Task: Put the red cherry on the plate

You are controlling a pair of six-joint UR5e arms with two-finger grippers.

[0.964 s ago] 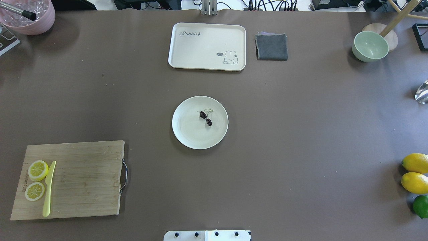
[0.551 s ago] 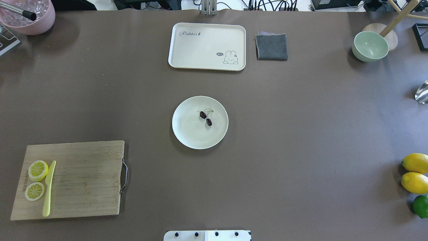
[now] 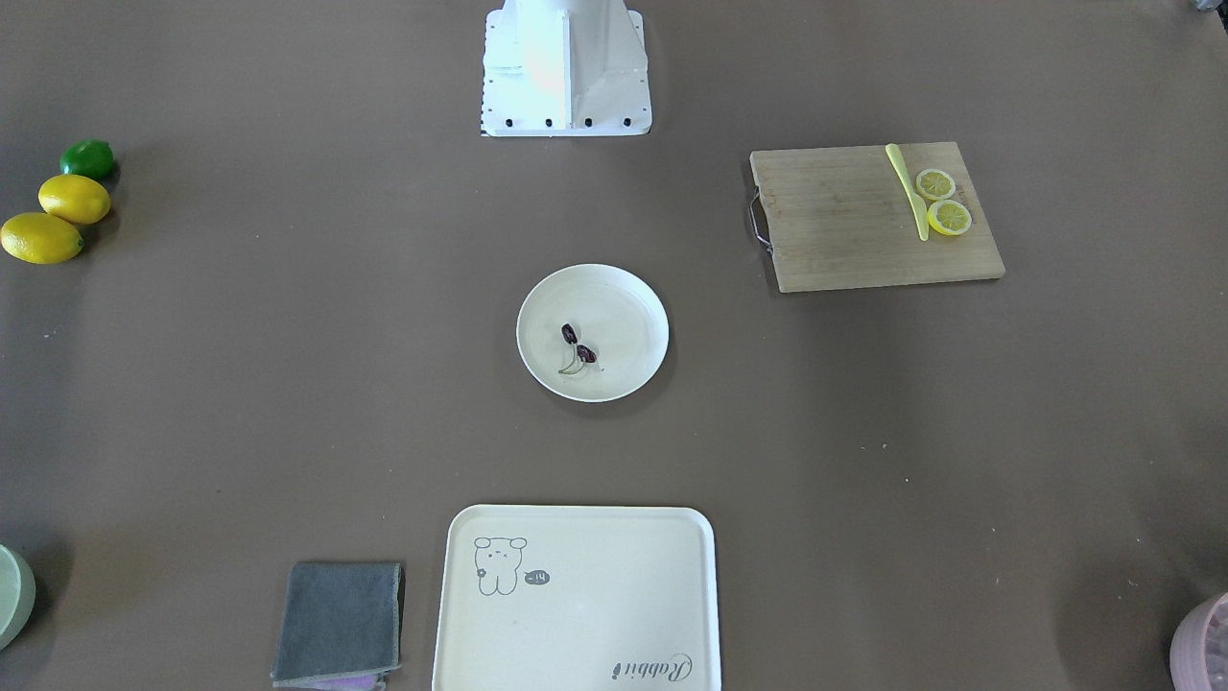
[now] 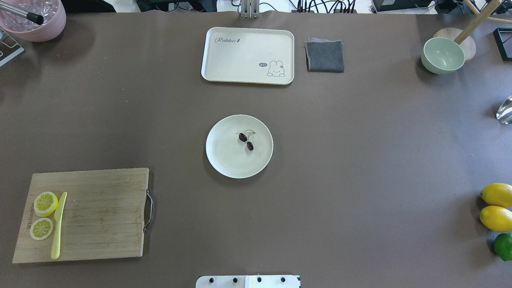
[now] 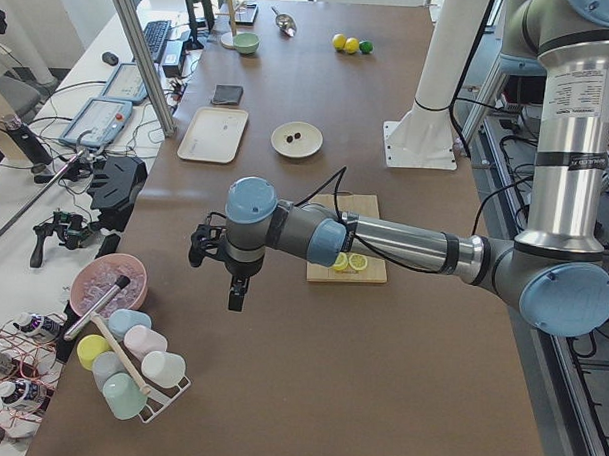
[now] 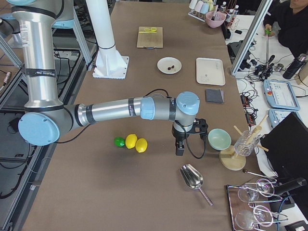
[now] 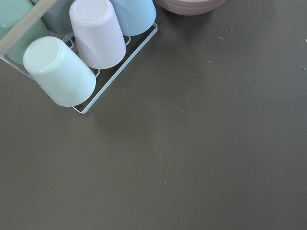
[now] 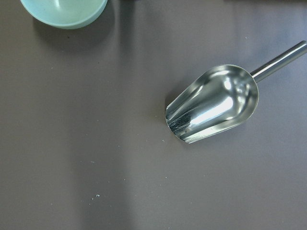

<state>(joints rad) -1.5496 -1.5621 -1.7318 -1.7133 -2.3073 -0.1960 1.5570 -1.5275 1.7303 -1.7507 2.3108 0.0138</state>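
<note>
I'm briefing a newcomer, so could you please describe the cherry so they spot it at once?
Find the round cream plate at the middle of the brown table. On it lies the cherry: two tiny dark red fruits joined by thin green stems, the plate's only contents.

To my left, on the near side of the tabletop (image 4: 360, 160), lies a wooden cutting board (image 4: 92, 216). Two lemon slices (image 4: 45, 203) sit at its left end, with a yellow knife (image 4: 58, 226) just beside them. At the far edge I see a cream tray (image 4: 240, 56) with a rabbit drawing, and a folded grey cloth (image 4: 325, 56) lies just right of it. Far right stands a pale green bowl (image 4: 443, 55). Near right, two lemons (image 4: 497, 195) and a lime (image 4: 503, 246) lie in a row. A metal scoop (image 8: 213, 103) lies at the right end. At the far left corner is a pink bowl (image 4: 34, 18), with pastel cups (image 7: 60, 72) on a wire rack near it.
</note>
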